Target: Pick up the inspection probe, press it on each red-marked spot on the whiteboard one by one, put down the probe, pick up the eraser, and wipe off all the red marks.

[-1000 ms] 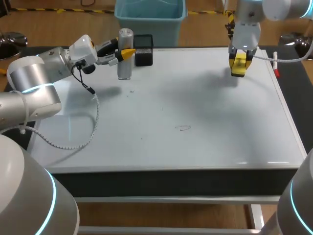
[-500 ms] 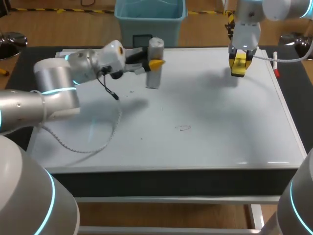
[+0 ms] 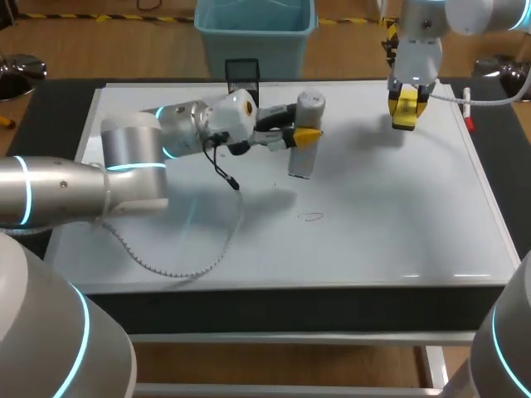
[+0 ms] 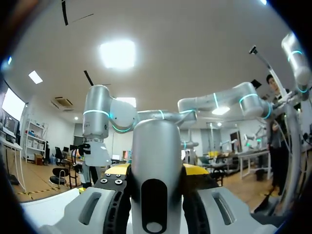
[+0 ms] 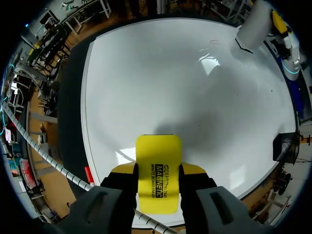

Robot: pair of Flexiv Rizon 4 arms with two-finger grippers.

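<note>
Grey cylindrical probe [image 3: 299, 162]; flat yellow eraser [image 5: 158, 158].

- inspection probe [image 3: 303, 153]: is showing silver-grey all over; a black oval slot is showing on its side in the left wrist view.
- eraser [image 5: 158, 168]: is showing bright yellow, carrying black print.
- whiteboard [image 3: 373, 207]: is showing white, bearing one thin reddish loop mark [image 3: 313, 217].
- left gripper [image 3: 305, 138]: is wearing yellow tips on black fingers.
- left arm [image 3: 133, 153] and right arm [image 3: 419, 41]: are showing silver-grey with glowing cyan rings.
- table [image 3: 50, 108]: is showing black around the board.
- marker [image 3: 469, 116]: is showing white with a red end.
</note>
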